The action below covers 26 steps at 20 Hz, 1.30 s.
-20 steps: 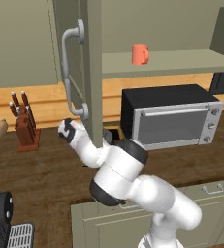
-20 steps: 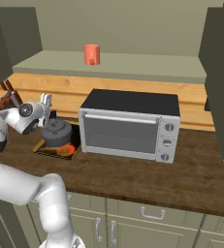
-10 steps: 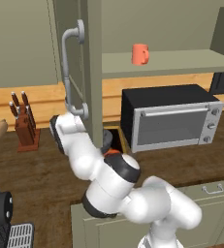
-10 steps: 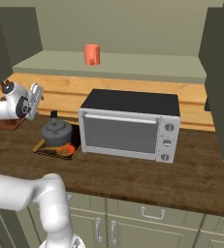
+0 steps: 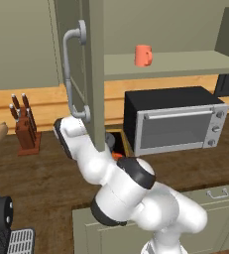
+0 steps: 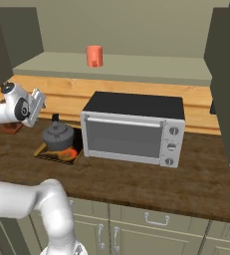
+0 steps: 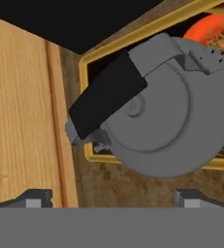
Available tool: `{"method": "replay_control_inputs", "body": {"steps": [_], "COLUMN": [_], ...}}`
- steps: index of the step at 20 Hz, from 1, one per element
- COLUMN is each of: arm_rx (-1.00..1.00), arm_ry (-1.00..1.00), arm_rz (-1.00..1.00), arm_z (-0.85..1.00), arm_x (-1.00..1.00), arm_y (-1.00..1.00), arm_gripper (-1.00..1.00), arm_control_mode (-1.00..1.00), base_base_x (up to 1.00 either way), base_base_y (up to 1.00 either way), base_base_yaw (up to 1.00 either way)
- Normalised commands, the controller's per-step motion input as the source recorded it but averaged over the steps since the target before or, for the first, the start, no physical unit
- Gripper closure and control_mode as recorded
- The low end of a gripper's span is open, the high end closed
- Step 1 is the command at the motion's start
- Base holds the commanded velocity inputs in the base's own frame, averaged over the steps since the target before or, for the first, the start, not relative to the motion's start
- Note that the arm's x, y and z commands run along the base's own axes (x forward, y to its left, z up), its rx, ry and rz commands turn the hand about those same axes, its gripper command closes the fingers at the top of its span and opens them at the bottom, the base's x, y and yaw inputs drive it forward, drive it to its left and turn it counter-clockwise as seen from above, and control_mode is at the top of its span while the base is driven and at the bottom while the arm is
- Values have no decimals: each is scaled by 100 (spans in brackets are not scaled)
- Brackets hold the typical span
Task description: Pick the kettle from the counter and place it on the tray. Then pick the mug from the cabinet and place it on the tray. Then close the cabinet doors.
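The dark wood counter (image 6: pixel 151 184) carries the tray (image 6: pixel 43 153), a microwave (image 6: pixel 131 128) and a knife block (image 5: pixel 26 133).

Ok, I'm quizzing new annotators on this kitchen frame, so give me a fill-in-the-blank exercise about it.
1. The kettle sits on the ____.
2. The mug stands on the cabinet's ____.
3. The gripper is open and holds ____.
4. Right of the tray on the counter stands a ____.

Missing words: tray; shelf; nothing; microwave
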Motion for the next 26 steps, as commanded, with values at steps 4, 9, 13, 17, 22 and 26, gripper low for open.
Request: {"method": "replay_control_inputs", "body": {"steps": [4, 9, 13, 17, 22, 26], "arm_rx": [0, 6, 2, 0, 0, -2], "arm_ry": [0, 0, 0, -2, 0, -2], "arm_rz": [6, 6, 9, 15, 16, 32], "arm_z": [-22, 1, 24, 34, 46, 33], "arm_x": [-41, -44, -59, -59, -40, -60], "arm_y": [-39, -36, -18, -15, -23, -35], "arm_gripper": [-100, -100, -100, -100, -100, -100], "arm_control_mode": [-100, -100, -100, -100, -100, -100], "base_base_x": [0, 0, 0, 0, 0, 0], "base_base_y": [0, 0, 0, 0, 0, 0], "base_base_yaw": [0, 0, 0, 0, 0, 0]}}
